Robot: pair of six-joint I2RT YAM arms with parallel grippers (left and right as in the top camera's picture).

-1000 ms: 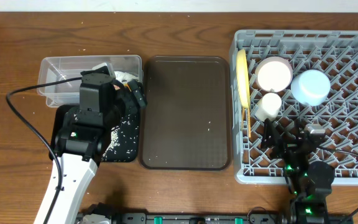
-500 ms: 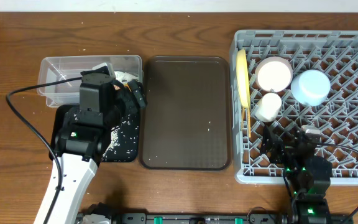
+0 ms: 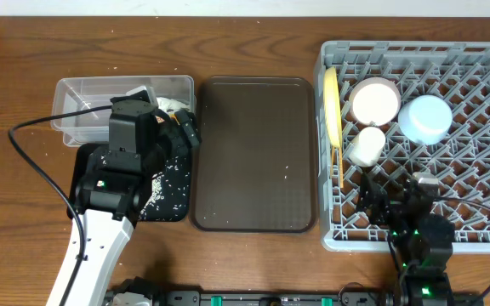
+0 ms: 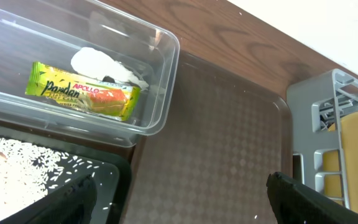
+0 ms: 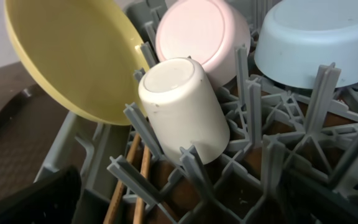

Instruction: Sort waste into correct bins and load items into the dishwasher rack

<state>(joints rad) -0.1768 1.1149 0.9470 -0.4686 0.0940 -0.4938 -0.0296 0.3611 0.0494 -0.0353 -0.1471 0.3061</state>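
While the left gripper (image 4: 182, 183) hangs above the near corner of the bins, we see its two fingers spread wide apart with nothing between them. From overhead, the large dark brown rectangular serving tray (image 3: 253, 153) lies mid-table on the wooden table (image 3: 24, 51). At its 10 o'clock sits the clear plastic rectangular tub (image 4: 160, 81). Just beside that, at the brown tray's 8 o'clock, is the shallow black rectangular tray (image 3: 177, 191).

In the left wrist view the tub holds the small yellow-green and orange snack wrapper (image 4: 82, 91), with the crumpled white tissue (image 4: 101, 65) touching it at its 1 o'clock. The loose whitish rice-like food scraps (image 4: 17, 168) lie scattered in the black tray.

At the brown tray's 3 o'clock stands the large square grey plastic lattice rack (image 3: 475, 68). The yellow-green round plate (image 5: 67, 56) stands on edge along the rack's 9 o'clock side. The white bowl (image 5: 201, 37) is just beside it, and the light blue bowl (image 5: 316, 43) sits upside down at the white bowl's 3 o'clock. The small white cup (image 5: 182, 106) lies tilted among the pegs at the white bowl's 6 o'clock. The two thin wooden chopsticks (image 5: 135, 180) lie low in the rack at the cup's 7 o'clock.

The right gripper (image 5: 179, 193) hovers at the cup's 6 o'clock, fingers wide apart and empty.
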